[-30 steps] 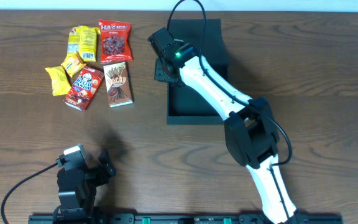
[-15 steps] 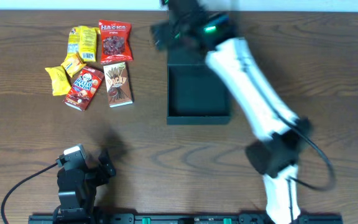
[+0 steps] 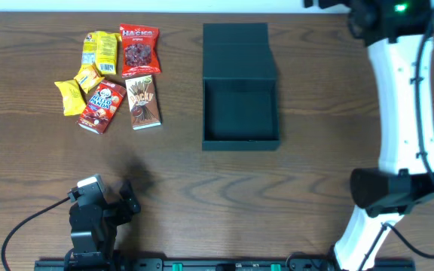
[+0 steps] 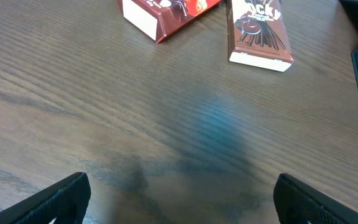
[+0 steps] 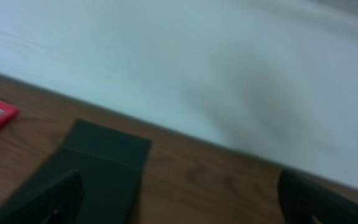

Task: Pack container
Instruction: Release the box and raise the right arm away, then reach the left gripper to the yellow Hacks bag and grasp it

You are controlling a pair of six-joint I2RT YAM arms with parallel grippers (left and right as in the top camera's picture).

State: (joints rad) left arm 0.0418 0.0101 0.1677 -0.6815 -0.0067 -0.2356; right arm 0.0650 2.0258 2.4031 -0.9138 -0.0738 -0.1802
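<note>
Basically, snack packets (image 3: pixel 115 75) sit on left gripper's (image 4: pixel 179 202) far side, jaws apart; right gripper (image 5: pixel 179 199), also apart, far-right past container (image 3: pixel 241 113).

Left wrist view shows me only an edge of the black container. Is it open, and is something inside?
Observer: The container is open, its lid flap lying flat behind it, and nothing is inside.
Operator: Where is the right gripper?
Observer: The right gripper is open and empty, near the table's far edge, right of the container.
Operator: How many snacks are there?
Observer: Six, grouped left of the container; the red Hacks bag is nearest its lid.
</note>
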